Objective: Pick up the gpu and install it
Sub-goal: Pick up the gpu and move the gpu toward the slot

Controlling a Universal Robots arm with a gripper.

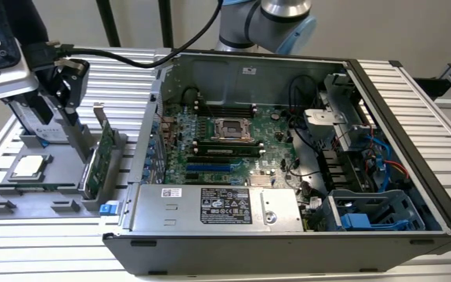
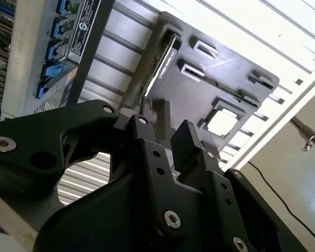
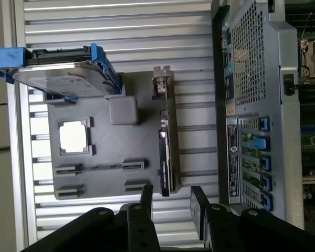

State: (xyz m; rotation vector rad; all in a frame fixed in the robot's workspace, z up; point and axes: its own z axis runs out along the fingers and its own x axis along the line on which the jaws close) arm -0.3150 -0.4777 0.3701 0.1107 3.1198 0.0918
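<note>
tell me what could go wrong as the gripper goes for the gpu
The gpu stands on its thin edge in the gray holder; if the open gripper comes down off-centre, a finger may tip it.
The computer case sits close beside it, so a finger could clip its wall.

Desk [image 1: 413, 88]: ribbed matt silver metal. Tray [image 3: 147, 136]: matt grey plastic. Gpu [image 1: 100, 155]: green circuit board. Hard drive [image 3: 63, 79]: smooth shiny metal lid, in a blue plastic frame [image 3: 97, 55]. Gripper [image 2: 165, 137]: matt black, with bright metal screws [image 2: 171, 219]. Computer case [image 3: 252, 52]: perforated grey sheet metal
</note>
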